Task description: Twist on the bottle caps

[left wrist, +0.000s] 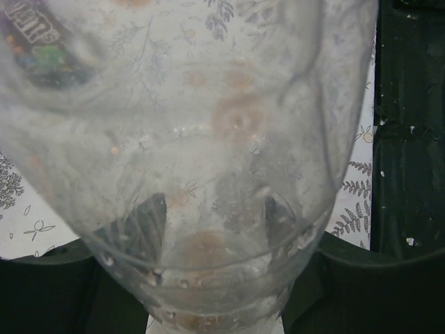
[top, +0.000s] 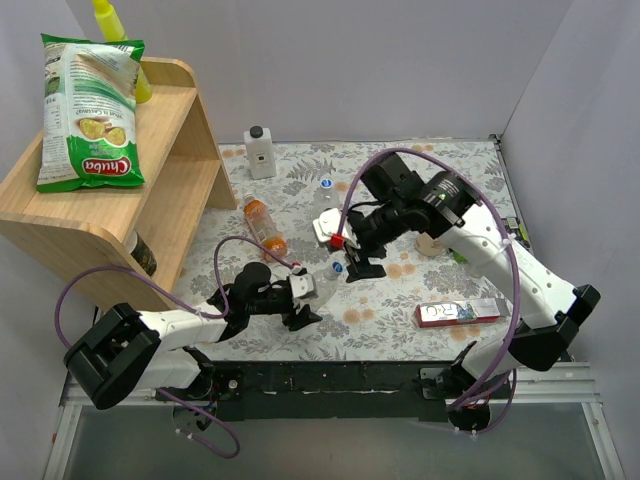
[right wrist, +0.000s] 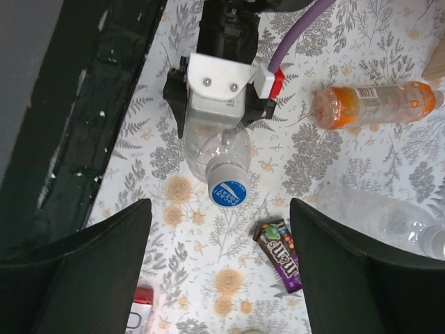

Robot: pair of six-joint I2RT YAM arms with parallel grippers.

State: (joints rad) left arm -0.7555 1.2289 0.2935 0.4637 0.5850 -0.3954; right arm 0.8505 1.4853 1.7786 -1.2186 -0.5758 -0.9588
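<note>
- Right wrist view gives the plainest look at the job: the small round blue plastic cap (right wrist: 229,192) sits on the neck of the clear see-through plastic bottle (right wrist: 212,149), whose neck points towards that camera over the flowered tablecloth (right wrist: 208,278).
- The left gripper (top: 300,302) is clamped round the bottle's body. The right gripper (top: 362,266) hovers just beside the cap, fingers wide apart with nothing between them.
- I cannot tell whether the cap's thread has bitten or the cap merely rests there. If it is loose, I'd worry the tilted bottle sheds it at the first nudge.
- A pinch that lands off-centre could push the cap askew and cross the thread.
- The bottle's walls look thin. A hard twist might turn or squash it in the left grip, so the turning never reaches the thread.
- The dark M&M's packet (right wrist: 281,254) lies near the cap, and a low approach could knock it.
- The right wrist view shows the cap's printed face, the second clear bottle (right wrist: 375,212) and the orange bottle (right wrist: 375,104) lying beside it.
- Only the top view shows a second blue cap (top: 327,183) on another clear bottle, well apart from the arms.
- Left wrist view shows just the bottle's wall filling the frame, with no cap in it.
</note>
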